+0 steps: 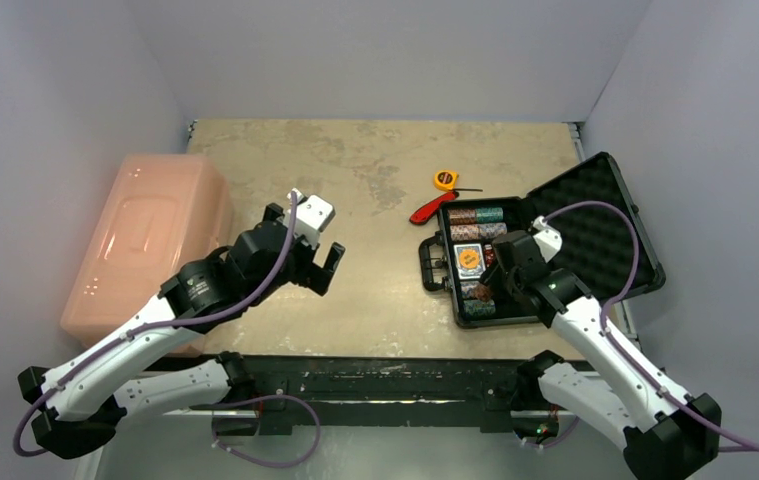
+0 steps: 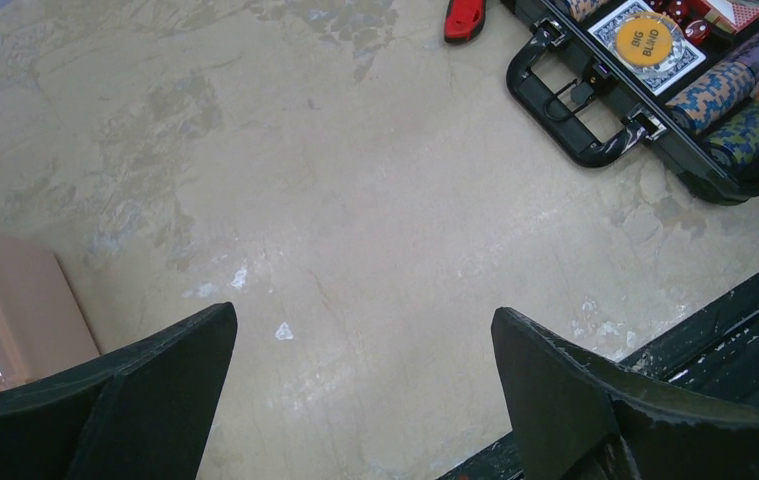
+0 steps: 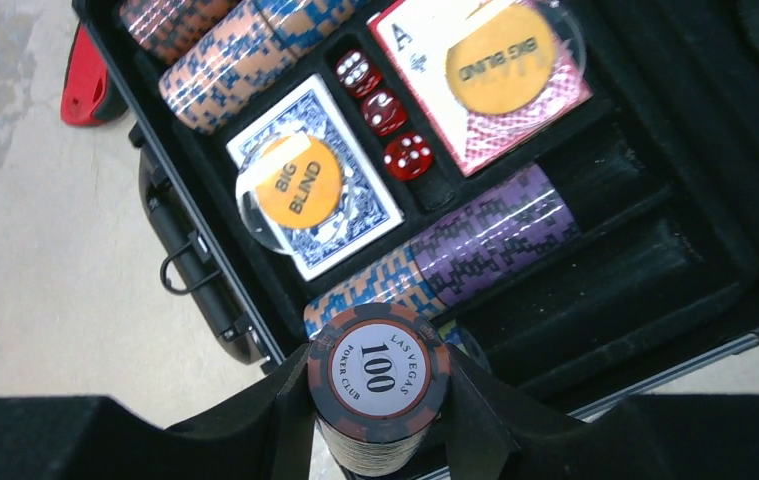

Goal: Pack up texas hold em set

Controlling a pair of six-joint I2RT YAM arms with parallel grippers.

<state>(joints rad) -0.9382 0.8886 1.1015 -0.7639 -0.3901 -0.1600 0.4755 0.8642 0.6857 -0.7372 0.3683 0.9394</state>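
A chip roll (image 3: 378,372) inside the right tool (image 3: 380,405), above the open case (image 3: 645,290).

free: mid table (image 1: 375,270) | blocked: pink bin (image 1: 145,240) left, open case (image 1: 595,180) right

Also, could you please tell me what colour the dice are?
The dice are red with white pips, clearest in the right wrist view.

Found a large pink plastic bin (image 1: 150,240) at the left of the top view, resting on the table (image 1: 375,300) close against the left wall. Noted a small yellow tape measure (image 1: 444,180) at upper centre, with a red-handled tool (image 1: 425,211) just below it. Saw worn, mottled beige patches across the table surface.
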